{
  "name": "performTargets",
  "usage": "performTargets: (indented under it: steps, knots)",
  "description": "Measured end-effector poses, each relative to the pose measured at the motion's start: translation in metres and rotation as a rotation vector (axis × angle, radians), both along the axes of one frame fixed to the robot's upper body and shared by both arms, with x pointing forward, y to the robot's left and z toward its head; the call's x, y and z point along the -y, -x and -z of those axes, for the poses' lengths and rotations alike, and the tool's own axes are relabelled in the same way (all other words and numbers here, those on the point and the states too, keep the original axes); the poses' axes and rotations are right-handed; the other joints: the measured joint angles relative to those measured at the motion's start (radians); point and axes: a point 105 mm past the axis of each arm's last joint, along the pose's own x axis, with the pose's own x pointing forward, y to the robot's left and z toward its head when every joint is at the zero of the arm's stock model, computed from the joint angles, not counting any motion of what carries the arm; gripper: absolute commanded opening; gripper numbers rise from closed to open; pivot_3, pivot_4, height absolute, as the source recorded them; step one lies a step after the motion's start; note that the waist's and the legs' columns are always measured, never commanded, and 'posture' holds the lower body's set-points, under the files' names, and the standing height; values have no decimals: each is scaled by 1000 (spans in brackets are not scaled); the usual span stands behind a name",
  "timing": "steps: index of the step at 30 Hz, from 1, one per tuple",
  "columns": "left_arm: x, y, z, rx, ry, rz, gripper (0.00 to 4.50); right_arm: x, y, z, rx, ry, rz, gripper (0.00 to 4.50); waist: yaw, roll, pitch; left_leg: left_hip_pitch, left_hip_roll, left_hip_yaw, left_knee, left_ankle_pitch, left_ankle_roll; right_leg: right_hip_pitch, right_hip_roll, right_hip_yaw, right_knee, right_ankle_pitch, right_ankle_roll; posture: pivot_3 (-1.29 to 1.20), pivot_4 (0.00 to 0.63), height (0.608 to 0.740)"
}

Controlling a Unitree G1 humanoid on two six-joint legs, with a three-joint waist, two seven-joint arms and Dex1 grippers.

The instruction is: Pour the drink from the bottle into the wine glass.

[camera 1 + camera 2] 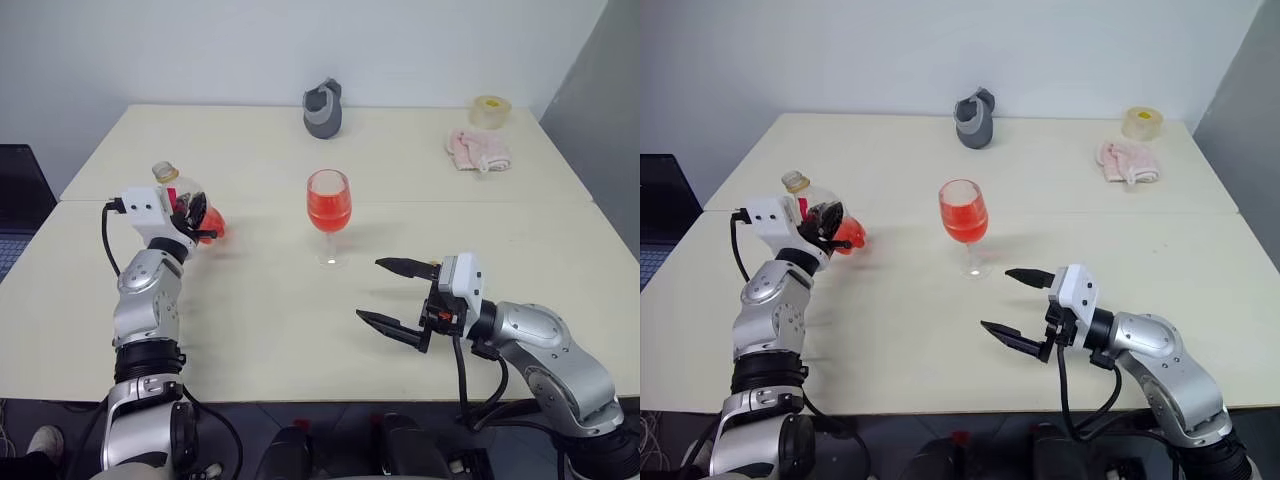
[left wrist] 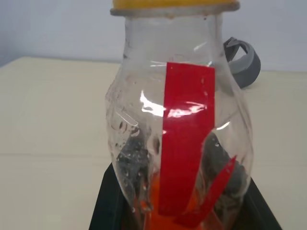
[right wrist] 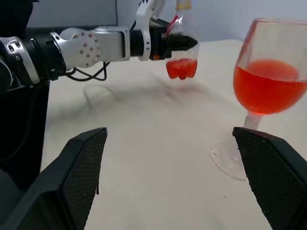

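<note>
The wine glass (image 1: 329,200) stands upright mid-table, its bowl about half full of the red drink (image 3: 266,86). To its left, my left gripper (image 1: 198,214) is shut on the bottle (image 1: 182,198), a small clear one held upright just above the table (image 1: 270,330). The bottle has a yellowish cap (image 1: 165,172), a red label strip (image 2: 186,139) and a little red drink in its bottom (image 3: 181,68). My right gripper (image 1: 370,290) is open and holds nothing. It hovers low, in front of the glass and slightly to its right, pointing toward the left arm.
A grey jug-like object (image 1: 323,108) stands at the table's far edge behind the glass. A roll of tape (image 1: 490,110) and a pink cloth (image 1: 478,150) lie at the far right. A dark object (image 1: 20,190) sits beyond the table's left edge.
</note>
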Motion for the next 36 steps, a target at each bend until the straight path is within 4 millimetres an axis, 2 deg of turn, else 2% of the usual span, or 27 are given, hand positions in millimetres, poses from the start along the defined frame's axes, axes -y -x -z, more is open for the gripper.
performTargets:
  steps: [4, 8, 9, 10, 18, 28, 36]
  knots:
    - [-1, 0, 4, 7, 16, 6, 979, -5, -2, 1, -4, -20, -1, 4479, 8, 0, 0, 0, 0, 0, 1, 0, 0, 1, 0, 0, -1, 0, 0, 0, 150, 740]
    - [-5, -1, 20, -22, 14, -5, 979, -6, -4, -2, 0, -34, 13, 4479, 10, -1, -1, 0, 0, 0, 1, 0, 0, 1, 0, 0, -1, 0, 0, 0, 150, 740]
    - [-6, -1, 23, -23, 7, -10, 1635, -6, -4, -2, -1, -34, 15, 4500, 10, -1, -1, 0, 0, 0, 1, 0, 0, 1, 0, 0, -1, 0, 0, 0, 150, 740]
    - [-6, -1, 23, -19, 0, -9, 1843, -6, -4, -2, -1, -35, 16, 4500, 11, -1, -1, 0, 0, 0, 1, 0, 0, 1, 0, 0, -1, 0, 0, 0, 150, 740]
    - [-7, -3, 33, -38, -13, -6, 4468, -9, -9, -10, 18, -56, 28, 4500, 11, -1, -1, 1, 0, 0, 1, 0, 0, 1, 0, 0, -1, 0, 0, 0, 150, 740]
    - [-7, 17, 41, -70, -16, 10, 4491, -6, -14, -5, -4, -55, 55, 4500, 10, -1, -1, 1, 0, 0, 0, 0, 0, 2, 0, 1, -1, 0, 0, 0, 150, 740]
    - [1, 56, 44, -123, 39, -8, 4491, -6, -15, -6, -3, -56, 64, 4500, 12, -1, -1, 2, 2, 0, -1, 0, 0, 2, -1, 1, -1, 0, 0, 0, 150, 740]
